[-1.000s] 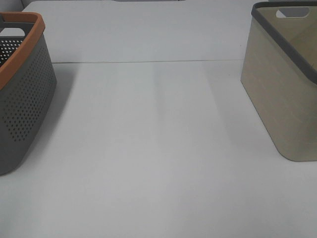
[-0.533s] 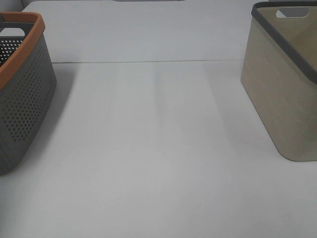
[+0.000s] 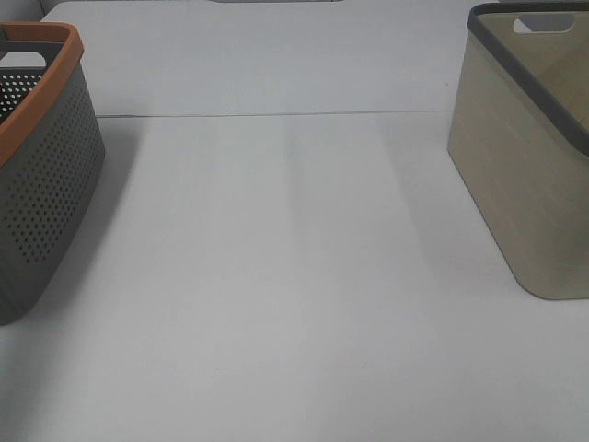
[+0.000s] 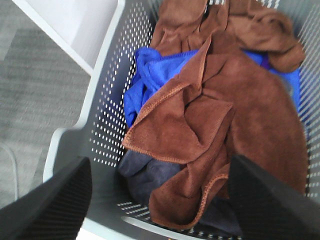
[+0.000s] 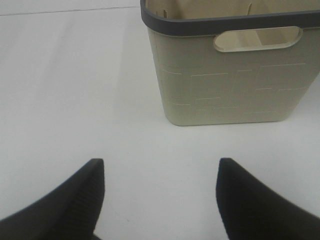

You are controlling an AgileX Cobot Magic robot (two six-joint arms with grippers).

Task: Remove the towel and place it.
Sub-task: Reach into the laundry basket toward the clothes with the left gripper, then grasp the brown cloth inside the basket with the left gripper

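The brown towel (image 4: 210, 120) lies crumpled on top of a pile inside the grey perforated basket (image 4: 107, 115); no white label shows. My left gripper (image 4: 160, 200) hovers over the pile, open and empty, with one finger (image 4: 50, 205) above the basket's rim and the other on the far side of the towel. My right gripper (image 5: 160, 200) is open and empty above the white table (image 5: 75, 75), a short way from the beige basket (image 5: 230, 85). Neither gripper shows in the exterior high view.
A blue cloth (image 4: 150, 70), a dark grey cloth (image 4: 145, 175) and another brown cloth (image 4: 240, 22) share the grey basket. In the exterior high view the grey, orange-rimmed basket (image 3: 41, 184) stands at the left edge and the beige, grey-rimmed basket (image 3: 525, 175) at the right.
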